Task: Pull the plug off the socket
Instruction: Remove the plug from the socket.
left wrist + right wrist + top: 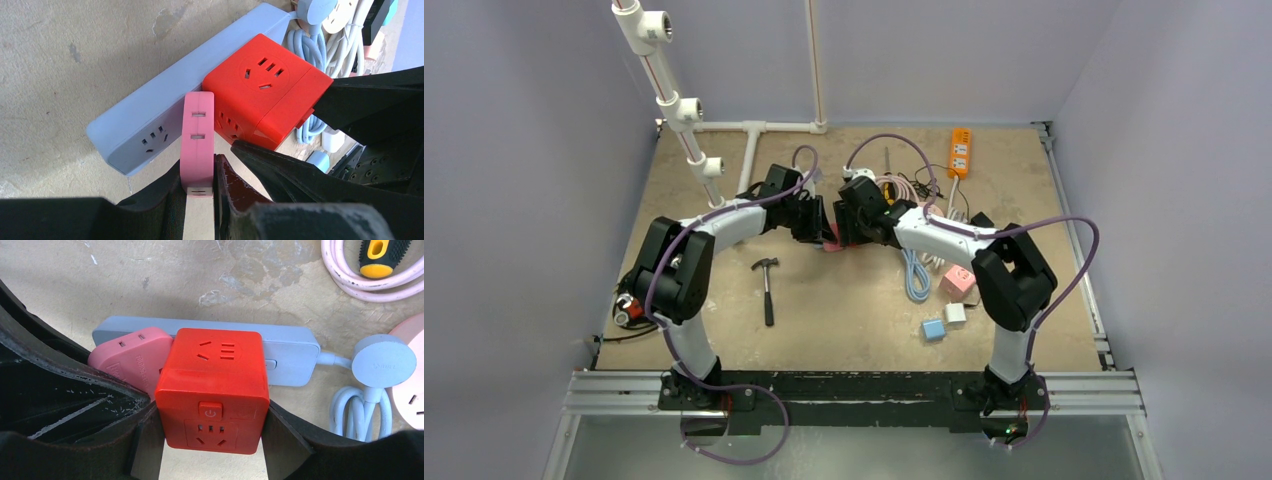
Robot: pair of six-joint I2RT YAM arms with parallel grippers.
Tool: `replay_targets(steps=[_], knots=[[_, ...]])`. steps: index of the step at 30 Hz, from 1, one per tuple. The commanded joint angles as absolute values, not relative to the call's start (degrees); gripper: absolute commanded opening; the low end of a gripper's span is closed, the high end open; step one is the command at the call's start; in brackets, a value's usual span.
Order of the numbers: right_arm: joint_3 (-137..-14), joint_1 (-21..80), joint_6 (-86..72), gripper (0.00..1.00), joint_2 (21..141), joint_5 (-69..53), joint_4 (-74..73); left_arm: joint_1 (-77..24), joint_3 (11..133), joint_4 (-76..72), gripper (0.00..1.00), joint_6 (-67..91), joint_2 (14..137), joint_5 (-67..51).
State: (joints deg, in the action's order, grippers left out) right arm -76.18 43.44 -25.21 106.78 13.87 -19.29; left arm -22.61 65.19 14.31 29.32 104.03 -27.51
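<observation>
Seen from above, the left pincer (pixel 817 222) and right pincer (pixel 849 222) meet near the middle of the desk (pixel 844 320); the left wrist view shows the left one clenched on the pink plug (pixel 198 135) against the pale power strip (pixel 145 120); the right wrist view shows the right one grasping the red cube socket (pixel 212 370) just beside that plug.

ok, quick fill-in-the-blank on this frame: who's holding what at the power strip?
1. The left end effector is clamped on the flat ____ adapter sitting on the power strip.
2. The right end effector holds the ____ cube by its two sides.
3. The lone tool lying in front of the left arm is a ____.

Missing words: pink; red; hammer.
</observation>
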Motion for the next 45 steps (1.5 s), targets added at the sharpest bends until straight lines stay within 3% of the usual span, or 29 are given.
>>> replay_targets(steps=[1,14,32,45], knots=[[-75.1,42.5,-23.5,0.00,109.7,9.3,-16.9,-21.9,65.2,17.5,0.00,27.3,106.9,-23.0],[-70.8,39.0,-22.1,0.00,105.6,3.3,-13.0,-21.5,65.4,18.1,0.00,26.8,106.6,-20.7],[-79.5,48.4,-35.5,0.00,109.2,23.6,-18.9,-21.5,64.9,16.9,0.00,27.4,106.9,-22.9],[-69.1,41.7,-29.6,0.00,101.8,9.4,-10.2,-21.4,65.4,17.9,0.00,26.6,106.7,-21.3]])
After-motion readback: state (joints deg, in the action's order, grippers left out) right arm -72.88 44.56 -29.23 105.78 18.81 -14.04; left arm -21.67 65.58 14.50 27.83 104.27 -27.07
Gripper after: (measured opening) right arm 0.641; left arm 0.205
